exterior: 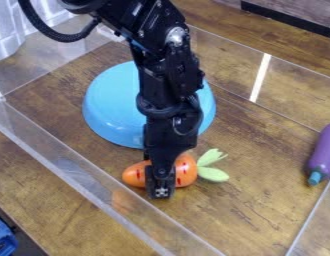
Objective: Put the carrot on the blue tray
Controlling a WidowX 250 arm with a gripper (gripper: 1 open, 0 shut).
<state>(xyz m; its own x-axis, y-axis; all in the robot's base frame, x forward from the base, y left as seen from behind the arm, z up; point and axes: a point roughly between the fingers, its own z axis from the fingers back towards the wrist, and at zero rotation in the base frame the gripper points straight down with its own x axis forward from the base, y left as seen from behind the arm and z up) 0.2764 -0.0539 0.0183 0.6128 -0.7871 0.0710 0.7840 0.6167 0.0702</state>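
Take the tray (112, 104) as your reference. In your camera view, the carrot (185, 173) lies in front of it, on the table (261, 215), leaves toward the right. The gripper (160, 185) is over the carrot, and its arm (168, 75) crosses in front of part of the tray. The eggplant-like toy (323, 154) lies to the right of the tray, well apart. The clear barrier (74, 167) runs diagonally in front of the tray, on its left.
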